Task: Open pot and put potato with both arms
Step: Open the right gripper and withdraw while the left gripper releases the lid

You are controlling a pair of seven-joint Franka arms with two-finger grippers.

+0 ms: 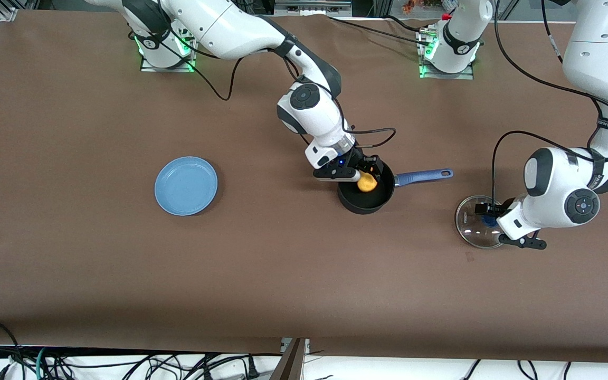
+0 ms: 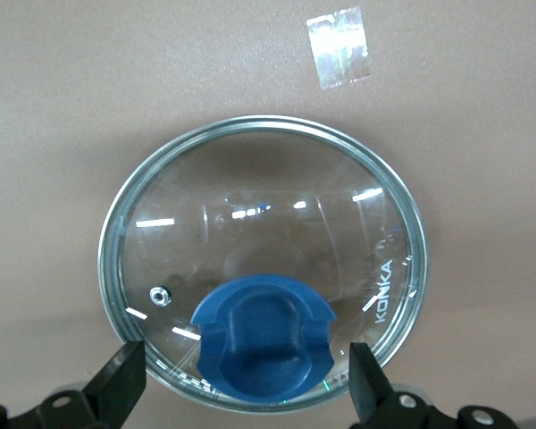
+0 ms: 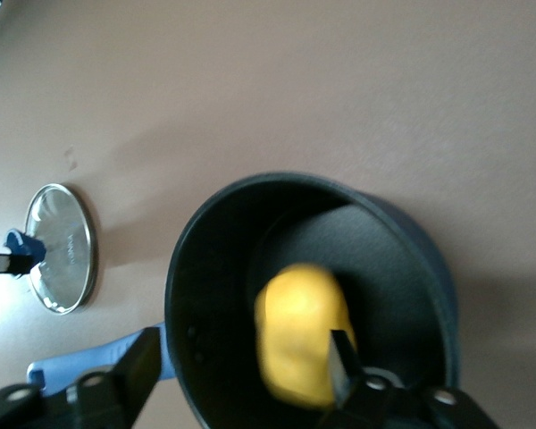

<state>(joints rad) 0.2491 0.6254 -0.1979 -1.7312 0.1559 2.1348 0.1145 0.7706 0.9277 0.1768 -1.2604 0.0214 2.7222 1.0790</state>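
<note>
Your pot (image 1: 366, 196) sat just right of the front view's centre with its lid off, and the potato (image 1: 367, 182) was inside its opening, near the middle. In the right wrist view the potato (image 3: 302, 332) was a smooth, blurred yellow oval against the pot's (image 3: 402, 268) dark inner wall; you could not tell whether it rested on the bottom. The pot was black and round, with its blue handle (image 1: 423, 177) pointing toward the left arm's end of the table.

Your right gripper (image 1: 359, 174) was over the pot. Its fingers (image 3: 339, 366) stood wide apart, one outside the rim and the other just beside the potato, gripping nothing.

The lid (image 1: 477, 220) lay flat on the table at the front view's middle right, well apart from the pot. It was clear glass with a metal rim and a blue knob (image 2: 262, 340). Your left gripper (image 1: 491, 220) was low over it, fingers (image 2: 121, 380) spread on either side of the knob and clear of it.

The blue plate (image 1: 186, 185), left of centre in the front view, had nothing on it.
</note>
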